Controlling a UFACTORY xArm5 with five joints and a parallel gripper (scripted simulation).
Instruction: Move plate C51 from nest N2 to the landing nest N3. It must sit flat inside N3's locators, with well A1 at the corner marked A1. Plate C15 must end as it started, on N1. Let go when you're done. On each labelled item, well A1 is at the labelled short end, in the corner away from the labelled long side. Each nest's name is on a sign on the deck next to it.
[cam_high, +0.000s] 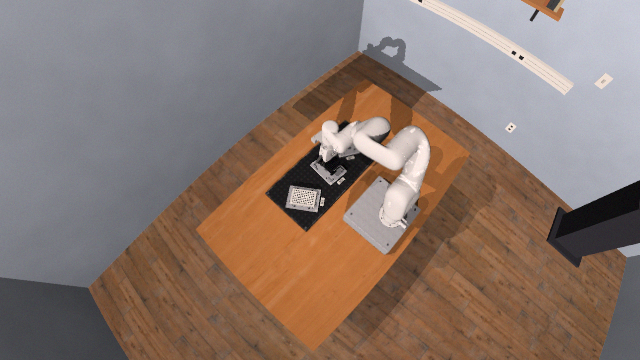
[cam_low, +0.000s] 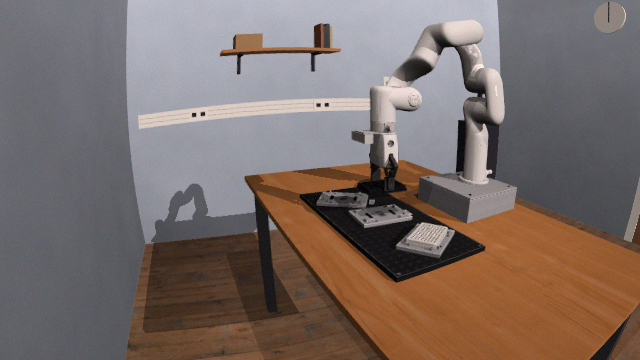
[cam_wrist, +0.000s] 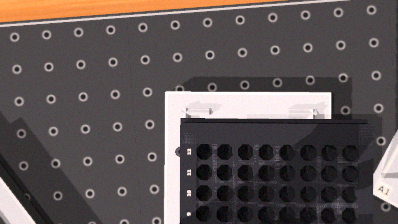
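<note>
My gripper (cam_low: 384, 176) is shut on a black well plate (cam_low: 382, 186) and holds it level above the black perforated deck (cam_low: 392, 232). In the wrist view the black plate (cam_wrist: 272, 170) fills the lower right, with row numbers along its left edge. A white nest (cam_wrist: 247, 107) with two metal locators lies under its far edge. A white tag marked A1 (cam_wrist: 384, 189) shows at the right edge. In the overhead view the gripper (cam_high: 327, 157) hangs over the middle nest (cam_high: 328, 173). A white well plate (cam_high: 303, 198) (cam_low: 426, 237) sits on the nearest nest. I cannot read the nest names.
An empty nest (cam_low: 344, 199) lies at the deck's far end, and the middle nest (cam_low: 381, 215) shows in the side view. The arm's grey base block (cam_low: 466, 196) stands on the wooden table right of the deck. Small signs (cam_high: 341, 181) sit beside the nests.
</note>
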